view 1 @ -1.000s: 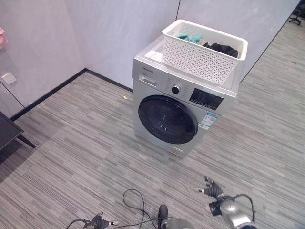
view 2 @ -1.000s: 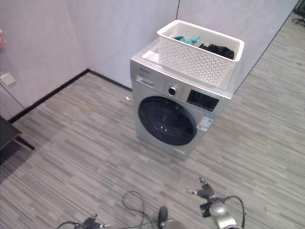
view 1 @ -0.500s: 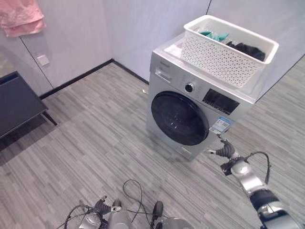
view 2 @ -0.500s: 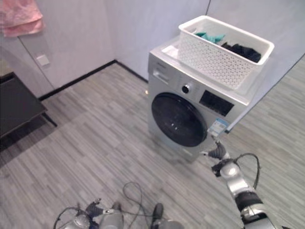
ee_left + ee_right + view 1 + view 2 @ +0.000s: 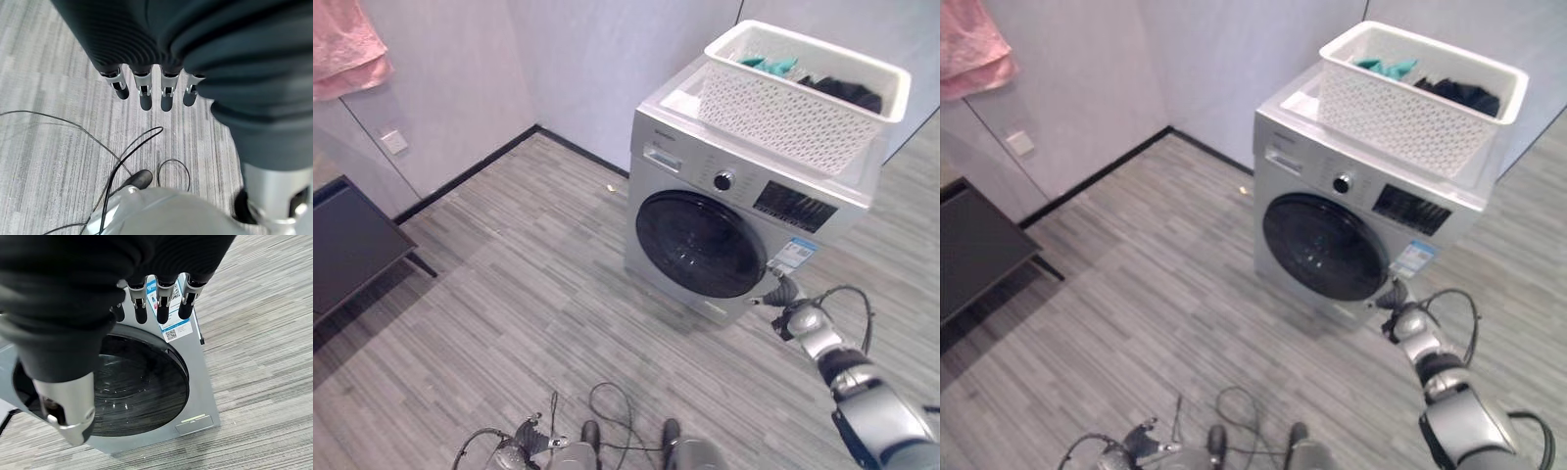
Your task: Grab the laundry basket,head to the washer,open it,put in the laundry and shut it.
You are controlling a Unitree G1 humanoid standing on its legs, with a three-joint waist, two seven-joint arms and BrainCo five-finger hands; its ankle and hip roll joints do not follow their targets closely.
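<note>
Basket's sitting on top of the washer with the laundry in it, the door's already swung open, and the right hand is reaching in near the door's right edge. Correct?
Not quite: the washer door is shut, as the right wrist view shows, its dark glass flush in the front panel. The rest holds: the basket sits on top with laundry in it, and the right hand is by the door's right edge.

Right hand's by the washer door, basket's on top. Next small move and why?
Probably ease the right hand to the right edge of the round door and hook its fingers there. The washer door looks shut, the hand is open, just off its lower right, and the laundry basket already sits on top. The left hand hangs idle.
</note>
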